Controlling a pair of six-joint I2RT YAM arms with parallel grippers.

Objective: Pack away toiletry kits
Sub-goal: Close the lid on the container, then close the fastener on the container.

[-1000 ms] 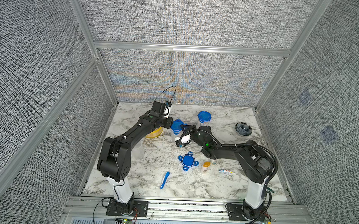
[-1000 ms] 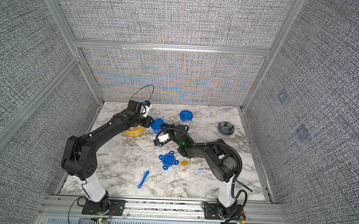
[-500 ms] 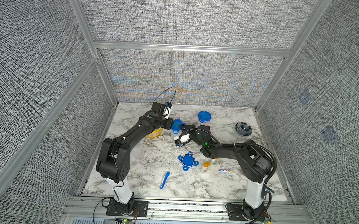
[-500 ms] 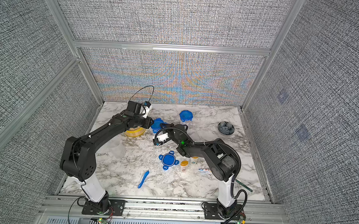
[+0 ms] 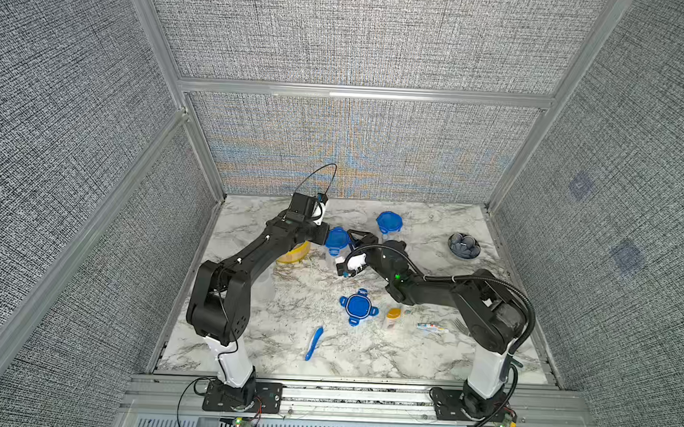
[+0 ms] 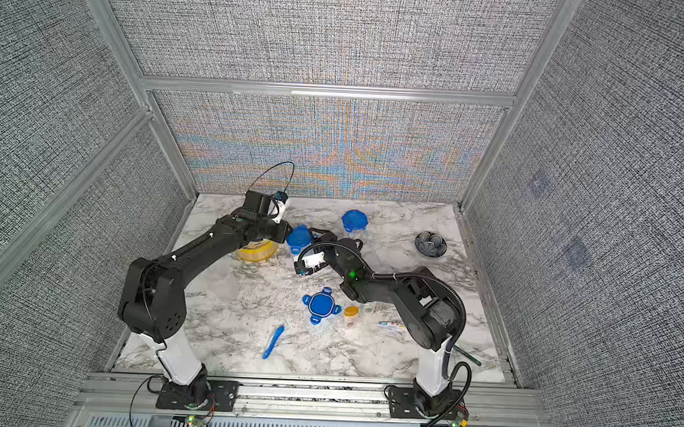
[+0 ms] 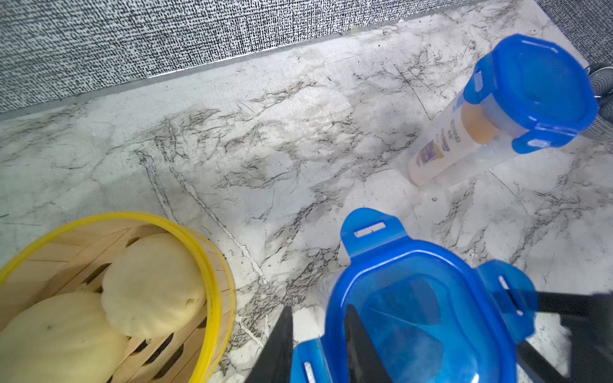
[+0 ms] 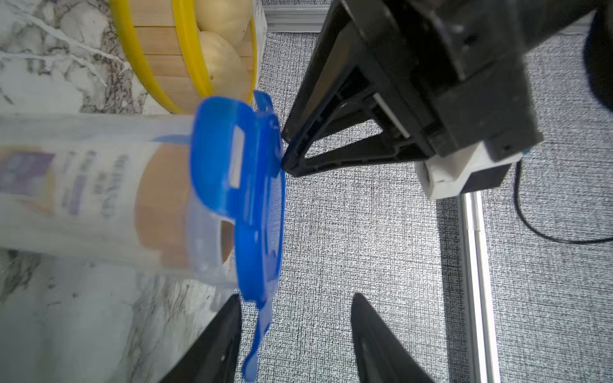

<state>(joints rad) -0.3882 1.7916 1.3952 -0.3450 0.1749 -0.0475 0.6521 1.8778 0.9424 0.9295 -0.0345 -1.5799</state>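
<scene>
- The left pincer (image 7: 318, 308) rests on the blue four-tab clip lid (image 7: 414, 315) of a tall clear plastic tub (image 8: 83, 245). Its jaws stand a narrow way apart with one side tab between them. I cannot tell whether they bite on that tab. My guess is that it bears down to keep the lid seated.
- The right pincer (image 8: 297, 298) meets the same tub from the opposite side, jaws well apart. A loose lid tab (image 8: 250, 364) hangs between them, close to one finger. It looks placed to fold that tab down over the rim.
- Under the left pincer, a white bottle with an orange cap (image 8: 109, 189) shows through the tub wall. This kit seems loaded and only wants clipping.
- Beyond both pincers, toward the back wall, a second lidded clear tub (image 5: 388, 222) stands with its visible tabs down, so it is likely finished.
- Behind the right pincer, toward the arm's base, lie four more things, apparently a kit not yet packed:
  - a spare blue lid with splayed tabs (image 5: 358, 307)
  - another orange-capped bottle (image 5: 392, 318)
  - a small toothpaste tube (image 5: 430, 327)
  - a blue toothbrush (image 5: 314, 343)
- The yellow bamboo steamer with buns (image 7: 116, 298) sits just beside the left pincer, close enough to be nudged.
</scene>
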